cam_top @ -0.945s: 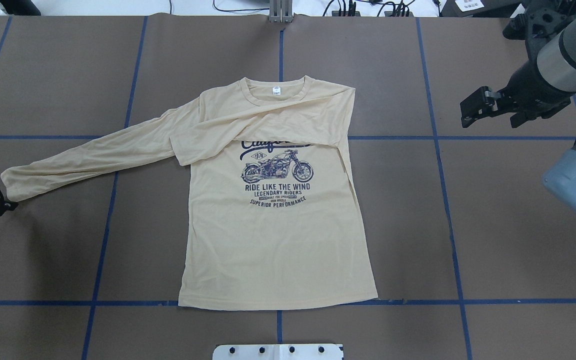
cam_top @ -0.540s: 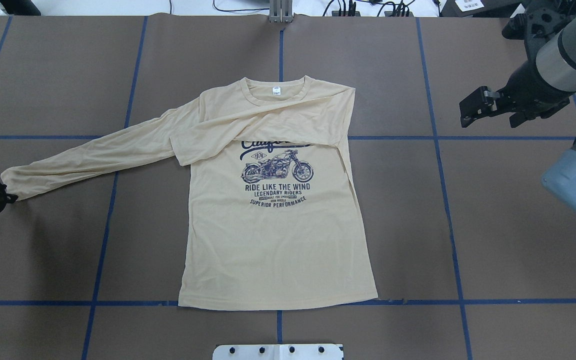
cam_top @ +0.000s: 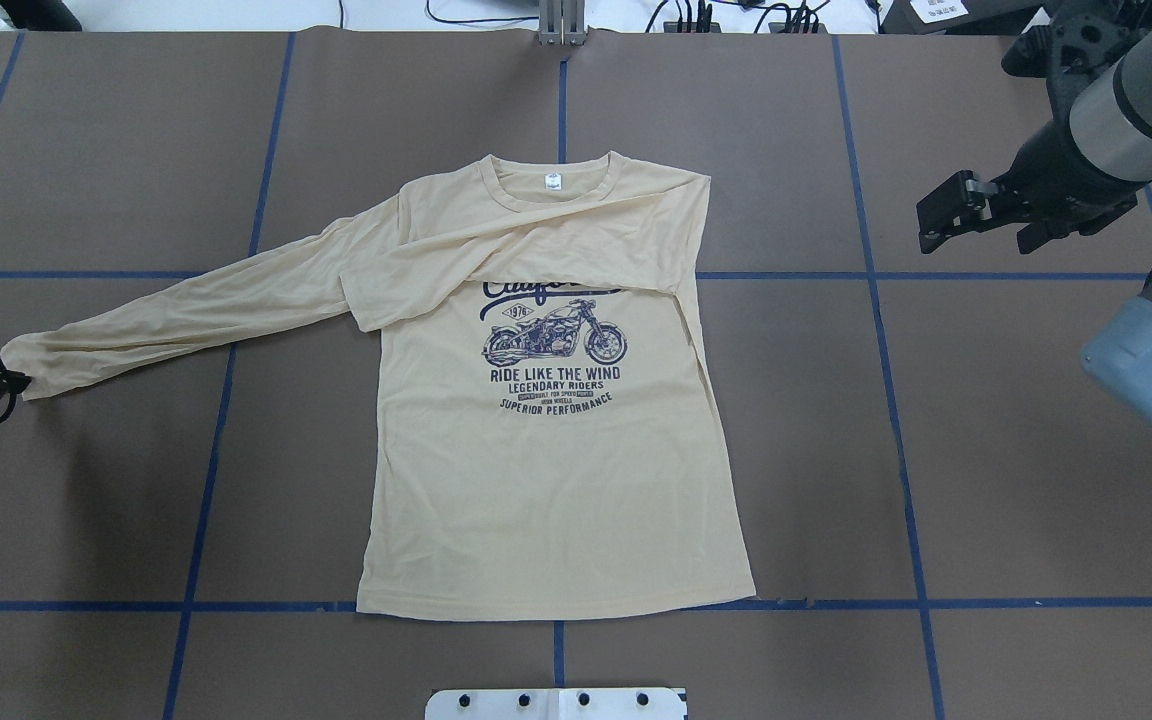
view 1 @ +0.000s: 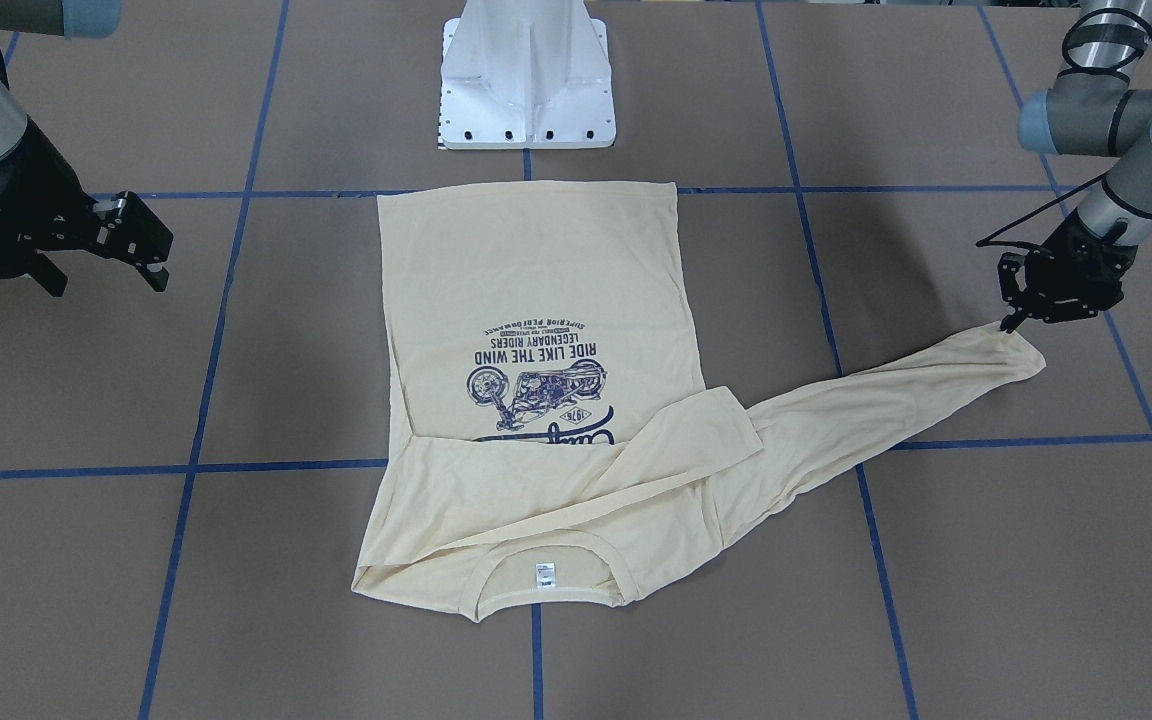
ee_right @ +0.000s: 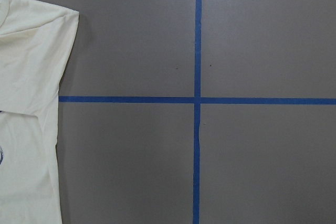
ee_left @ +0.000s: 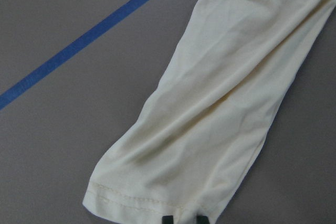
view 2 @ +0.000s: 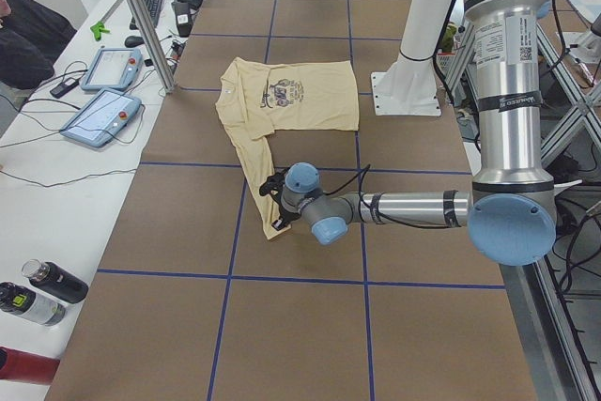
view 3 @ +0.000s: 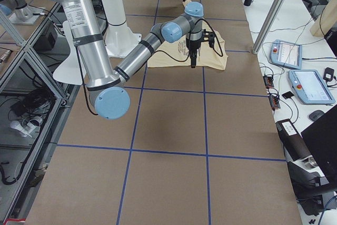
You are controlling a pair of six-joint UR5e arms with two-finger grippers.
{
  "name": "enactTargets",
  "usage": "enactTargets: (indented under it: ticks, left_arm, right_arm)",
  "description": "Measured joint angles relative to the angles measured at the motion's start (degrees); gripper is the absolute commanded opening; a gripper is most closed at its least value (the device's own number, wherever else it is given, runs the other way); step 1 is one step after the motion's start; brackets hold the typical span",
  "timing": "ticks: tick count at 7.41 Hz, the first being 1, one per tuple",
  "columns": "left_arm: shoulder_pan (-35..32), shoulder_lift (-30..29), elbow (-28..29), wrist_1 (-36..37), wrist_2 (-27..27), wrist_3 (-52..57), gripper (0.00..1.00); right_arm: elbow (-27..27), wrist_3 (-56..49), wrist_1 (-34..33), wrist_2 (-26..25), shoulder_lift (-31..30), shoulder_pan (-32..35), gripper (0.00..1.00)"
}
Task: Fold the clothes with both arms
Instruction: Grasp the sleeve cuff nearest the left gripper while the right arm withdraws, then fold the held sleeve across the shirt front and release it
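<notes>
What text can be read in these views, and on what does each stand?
"RIDE LIKE THE WIND": T-shirt front print.
"LEGENDARY RIDERS": same print.
"SUPERIOR PERFORMANCE": same print.
"1976": same print, above the motorcycle.
Script word on top: half hidden by folded sleeve, unreadable.
Tiny fourth line, neck label: too small.

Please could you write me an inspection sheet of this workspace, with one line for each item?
Surface: brown table with a blue tape grid, flat.
Job's things: T-shirt lies print up; one sleeve is folded across the chest, the other sleeve stretched out sideways.
Clutter: nothing seen on the table.
Grippers: left gripper at the cuff of the stretched sleeve, closed on it; right gripper open, over bare table, apart from the T-shirt.
Cables: black cable loops beside the left gripper.
Surroundings: white pedestal; pendants and bottles on a side bench.
</notes>
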Motion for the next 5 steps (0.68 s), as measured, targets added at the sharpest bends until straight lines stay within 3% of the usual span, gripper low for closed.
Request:
enactTargets:
  ticks: [3,4,5]
  left_arm:
    - [0.0,-0.4,-6.5,1.0,-0.6,-0.6,0.00]
    - [0.0,-2.4,-9.5,4.8,-0.8,-2.0,0.00]
    - [0.0,-7.3,-12.6,13.3,-0.8,-3.5,0.00]
  right_arm:
    - [-0.2,0.2,0.0,0.0,0.1,0.0,1.00]
    - [-0.2,0.3,0.0,0.0,0.2,0.0,1.00]
    - [-0.2,0.3,0.0,0.0,0.2,0.0,1.00]
